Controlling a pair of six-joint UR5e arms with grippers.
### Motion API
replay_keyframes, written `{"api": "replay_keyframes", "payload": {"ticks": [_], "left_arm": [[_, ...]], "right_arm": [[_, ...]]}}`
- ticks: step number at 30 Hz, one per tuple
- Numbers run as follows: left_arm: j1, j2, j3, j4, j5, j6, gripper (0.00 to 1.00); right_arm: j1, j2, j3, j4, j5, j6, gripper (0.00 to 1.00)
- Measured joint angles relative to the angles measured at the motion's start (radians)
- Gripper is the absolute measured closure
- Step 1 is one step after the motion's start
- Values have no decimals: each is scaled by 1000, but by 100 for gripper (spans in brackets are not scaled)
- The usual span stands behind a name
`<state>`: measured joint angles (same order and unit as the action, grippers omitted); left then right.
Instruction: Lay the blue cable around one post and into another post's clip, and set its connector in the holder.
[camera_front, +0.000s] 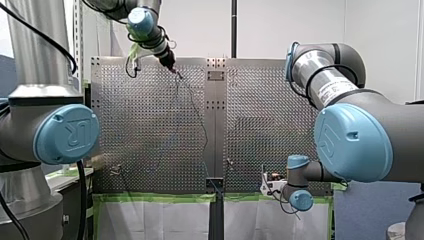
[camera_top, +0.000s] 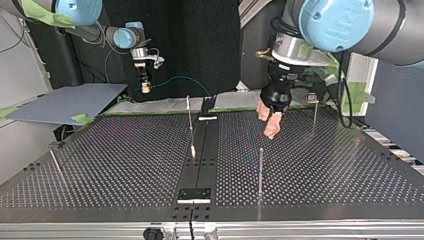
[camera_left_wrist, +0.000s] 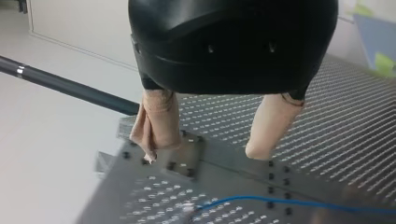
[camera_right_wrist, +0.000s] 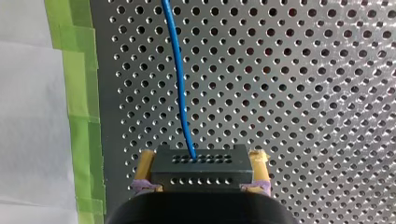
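Blue cable runs out of the black connector and across the perforated table. Right gripper clamps the connector between yellow pads, near the green tape at the table edge. Left gripper hovers over the table, beige fingers spread wide with nothing between them. The cable passes ahead of it, apart from the fingers.
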<state>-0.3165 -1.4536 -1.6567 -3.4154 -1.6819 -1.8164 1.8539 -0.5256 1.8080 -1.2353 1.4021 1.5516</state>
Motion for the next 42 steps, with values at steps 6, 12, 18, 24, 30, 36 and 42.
{"api": "replay_keyframes", "payload": {"ticks": [6, 12, 18, 24, 30, 36, 42], "left_arm": [[-60, -60, -65, 65, -50, -41, 0], [-114, -114, -119, 119, -103, -73, 0], [-169, -169, -174, 173, -158, -85, 0], [-221, -222, -227, 226, -210, -87, 0], [-272, -273, -278, 277, -201, -90, 0], [-320, -320, -325, 324, -187, -91, 0], [-369, -369, -374, 374, -195, -92, 0]], "right_arm": [[3, 0, 0, -1, -7, 0, 100], [9, 0, 0, 3, -9, -1, 100], [17, 0, 1, 12, -9, -6, 100], [25, 0, 2, 23, -11, -15, 100], [27, 0, 3, 27, -12, -17, 100], [28, -2, 3, 35, -13, -21, 100], [29, -11, 8, 45, -19, -29, 100]]}}
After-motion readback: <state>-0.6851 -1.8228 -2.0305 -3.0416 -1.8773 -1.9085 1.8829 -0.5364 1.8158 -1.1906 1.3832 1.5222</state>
